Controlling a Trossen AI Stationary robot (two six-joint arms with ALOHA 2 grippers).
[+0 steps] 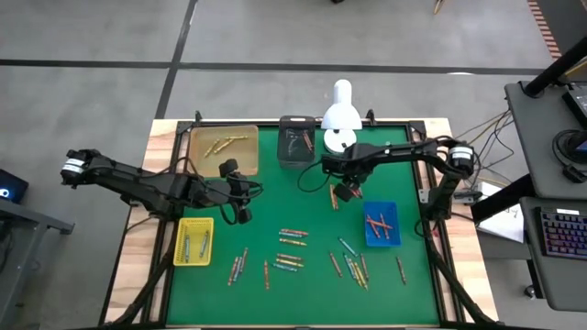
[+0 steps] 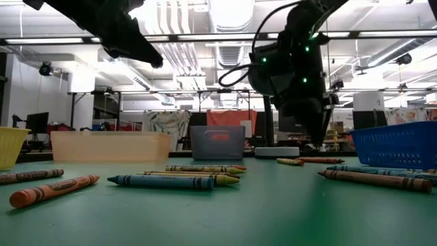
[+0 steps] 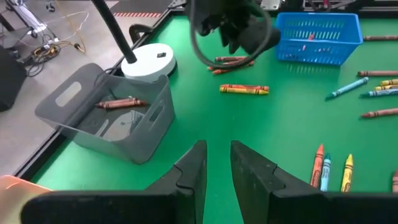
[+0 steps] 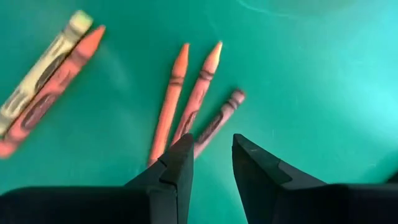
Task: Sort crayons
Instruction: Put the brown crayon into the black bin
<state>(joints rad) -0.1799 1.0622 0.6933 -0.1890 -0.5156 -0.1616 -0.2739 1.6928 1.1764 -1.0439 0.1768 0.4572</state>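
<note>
The right gripper (image 4: pixel 211 165) is hanging just above three crayons (image 4: pixel 198 99) lying near the middle of the green tabletop (image 1: pixel 312 220), its fingers parted with nothing between them. The left gripper (image 3: pixel 217 171) is hovering toward the table's left side, also released and empty. More loose crayons (image 1: pixel 292 261) are lying scattered toward the near edge, with others sitting in the trays (image 1: pixel 193 242).

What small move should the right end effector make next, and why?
Probably lower straight down and shut. The right end effector hangs just above three crayons on the green mat, fingers apart and empty, with the brownish one running in between the tips.
</note>
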